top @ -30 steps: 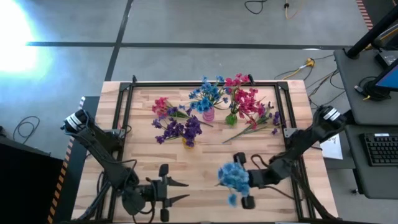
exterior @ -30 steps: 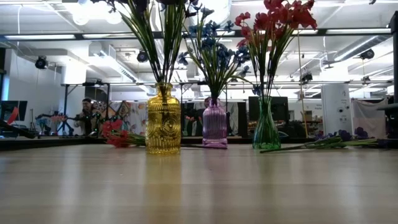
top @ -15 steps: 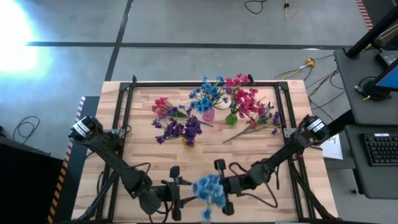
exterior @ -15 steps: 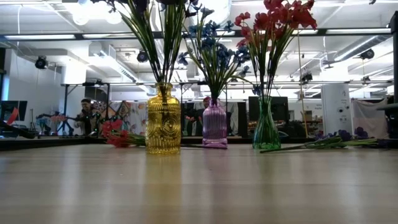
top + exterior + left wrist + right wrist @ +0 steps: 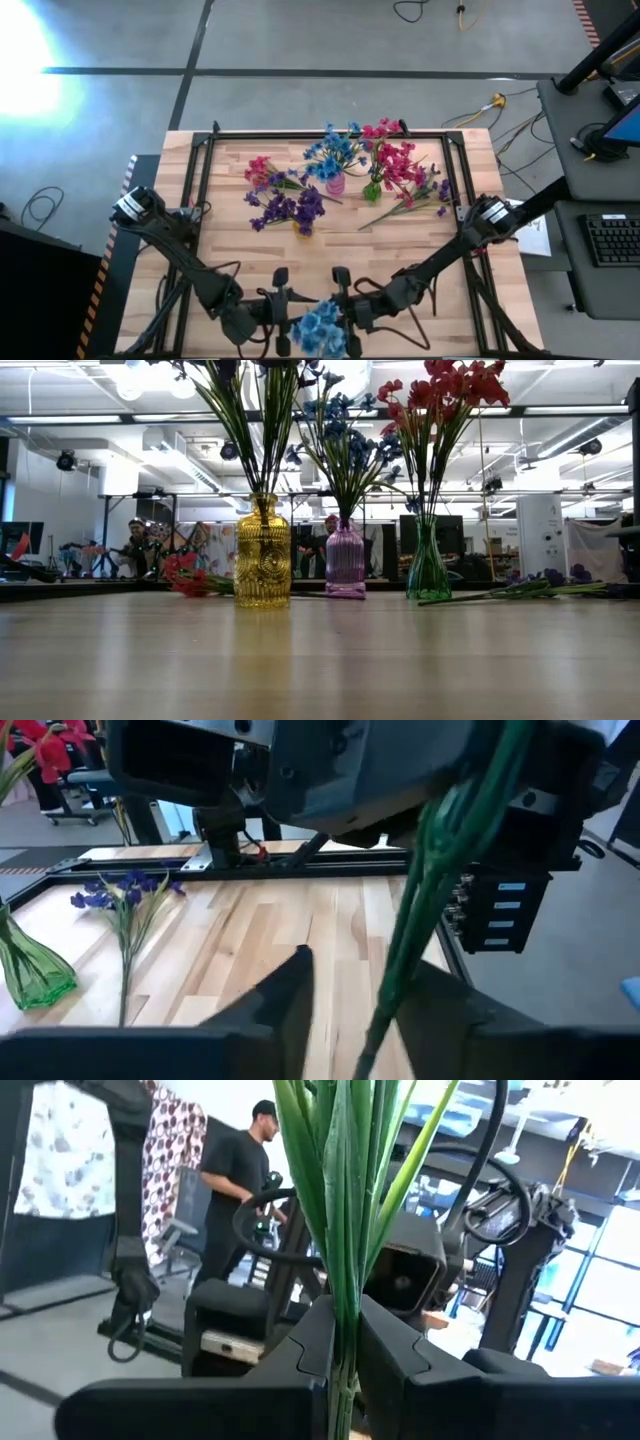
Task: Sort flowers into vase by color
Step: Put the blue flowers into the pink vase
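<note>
Both grippers have drawn together at the near edge of the table since a second ago, and the blue sprig has travelled leftward with the right one, from the right half of the table to the near-middle.

Farthest left in the high view, the left gripper now sits just left of the blue sprig. Its wrist view shows the green stems running between its two dark fingers, with a gap on either side; whether they are pressing on the stems I cannot tell.

Next comes the bloom itself, held up above the table between the two grippers. Just right of it, the right gripper is clenched on the stems, its fingers pinching them tight in its wrist view.

Farther back, from left to right, loose red-pink flowers lie on the wood, a yellow vase holds purple flowers, a purple vase holds blue flowers, and a green vase holds red-pink flowers. Loose purple sprigs lie beside the green vase toward the right rail.
</note>
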Available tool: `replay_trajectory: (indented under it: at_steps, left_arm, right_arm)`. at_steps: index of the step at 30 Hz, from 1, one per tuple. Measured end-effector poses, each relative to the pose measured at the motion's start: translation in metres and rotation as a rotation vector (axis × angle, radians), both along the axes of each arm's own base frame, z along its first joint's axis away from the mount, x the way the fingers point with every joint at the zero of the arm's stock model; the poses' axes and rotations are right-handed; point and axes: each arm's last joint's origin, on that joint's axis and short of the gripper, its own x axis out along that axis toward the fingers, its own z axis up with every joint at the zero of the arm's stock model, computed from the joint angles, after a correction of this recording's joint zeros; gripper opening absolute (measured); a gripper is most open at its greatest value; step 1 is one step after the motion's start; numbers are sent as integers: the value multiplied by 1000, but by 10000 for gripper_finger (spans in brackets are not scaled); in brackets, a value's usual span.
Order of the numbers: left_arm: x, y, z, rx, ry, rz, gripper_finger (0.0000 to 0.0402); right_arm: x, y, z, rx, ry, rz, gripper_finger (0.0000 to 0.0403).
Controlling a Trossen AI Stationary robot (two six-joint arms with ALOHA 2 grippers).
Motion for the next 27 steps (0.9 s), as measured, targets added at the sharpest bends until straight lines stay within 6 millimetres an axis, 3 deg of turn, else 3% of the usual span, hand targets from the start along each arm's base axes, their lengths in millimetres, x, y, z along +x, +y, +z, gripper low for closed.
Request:
replay_trajectory:
  at_steps: [4,6,11,21,27]
  left_arm:
    - [-1,-1,0,2,3,-3,24]
    - [-1,-1,0,-7,1,8,9]
    - [-3,-2,0,-18,0,16,3]
    - [-10,-3,5,1,-19,94,1]
    - [-12,-1,-2,-3,27,114,0]
  right_arm:
    - [1,-1,2,3,26,0,23]
    - [1,-2,2,27,33,-2,23]
    - [0,-3,4,53,68,-5,46]
    - [-13,-14,24,152,257,-23,173]
    - [-10,-17,31,214,279,-75,211]
